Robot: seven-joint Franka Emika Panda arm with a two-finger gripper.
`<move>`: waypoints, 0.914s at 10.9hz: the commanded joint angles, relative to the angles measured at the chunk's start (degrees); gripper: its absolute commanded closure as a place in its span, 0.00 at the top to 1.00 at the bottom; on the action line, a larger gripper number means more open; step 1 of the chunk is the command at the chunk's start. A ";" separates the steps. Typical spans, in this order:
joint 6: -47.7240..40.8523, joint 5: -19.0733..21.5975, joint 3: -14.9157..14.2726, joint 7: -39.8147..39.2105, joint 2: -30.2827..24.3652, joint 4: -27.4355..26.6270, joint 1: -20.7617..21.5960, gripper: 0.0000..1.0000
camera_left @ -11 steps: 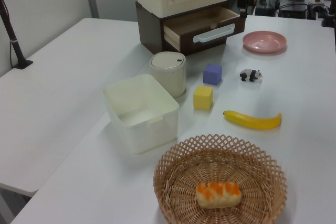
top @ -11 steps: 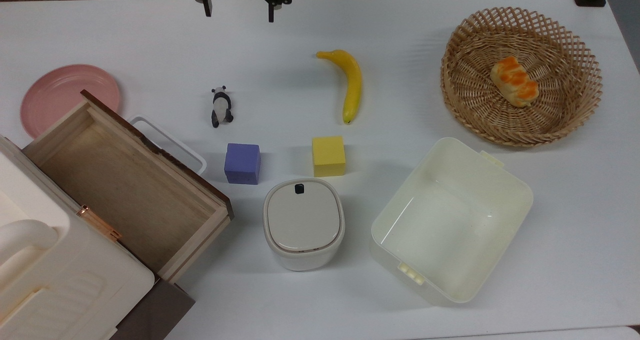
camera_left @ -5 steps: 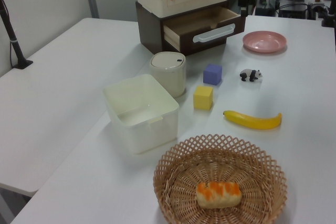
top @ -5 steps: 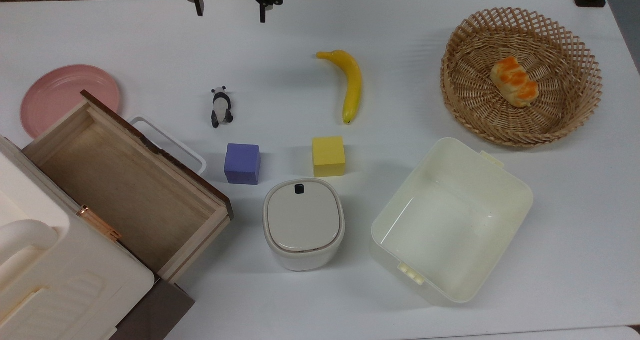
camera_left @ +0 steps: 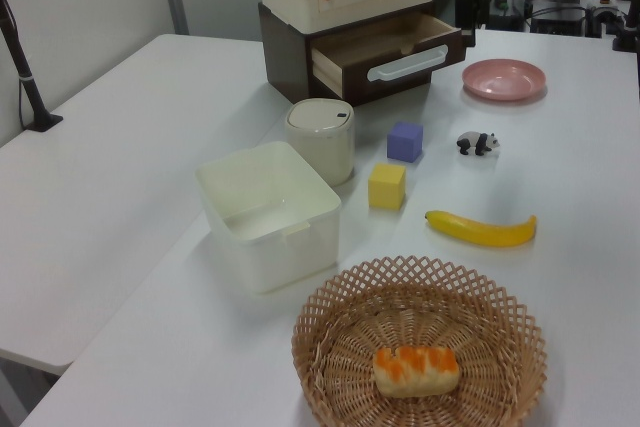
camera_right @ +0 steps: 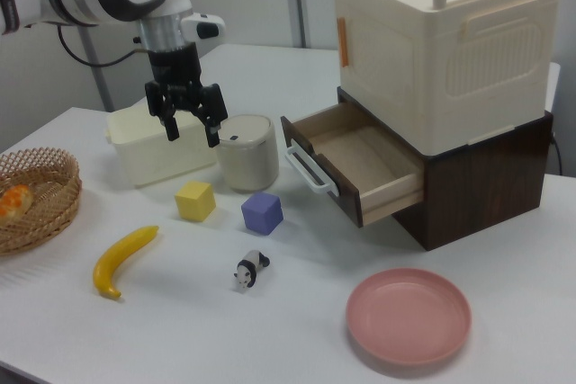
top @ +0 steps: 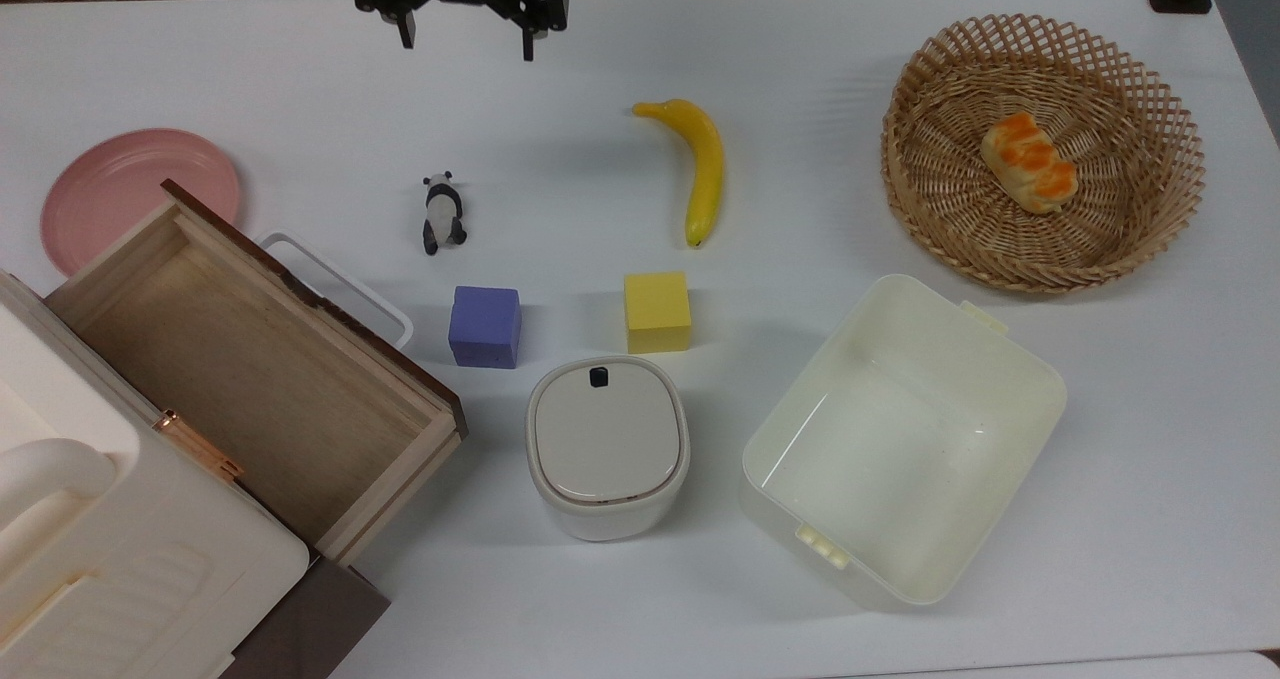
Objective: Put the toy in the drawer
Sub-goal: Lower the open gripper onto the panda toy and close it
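Gripper [camera_right: 191, 135] spread wide, high above toy [camera_right: 250, 270], well apart.

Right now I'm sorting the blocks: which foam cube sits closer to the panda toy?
The purple cube, just below the panda toy in the top view; the yellow cube sits farther right.

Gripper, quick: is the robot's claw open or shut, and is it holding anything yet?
Gripper: open and holding nothing. It hangs in the air above the table, apart from the toy.
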 commanded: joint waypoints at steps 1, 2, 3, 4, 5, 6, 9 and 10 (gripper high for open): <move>5.11 0.53 0.06 0.78 -0.58 -5.59 0.04 1.00; 6.09 0.44 0.06 0.78 -0.84 -7.52 -0.04 1.00; 6.27 0.18 0.06 0.43 -1.10 -9.89 -0.48 1.00; 7.14 -1.04 0.06 0.26 -0.93 -11.74 -0.83 1.00; 9.94 -1.75 0.06 0.25 -1.02 -14.72 -0.92 1.00; 13.18 -2.28 0.06 0.08 -1.02 -17.45 -1.10 1.00; 21.45 -3.34 0.06 -4.91 0.91 -22.82 -4.43 1.00; 23.04 -3.51 0.06 -5.80 2.13 -23.36 -5.22 1.00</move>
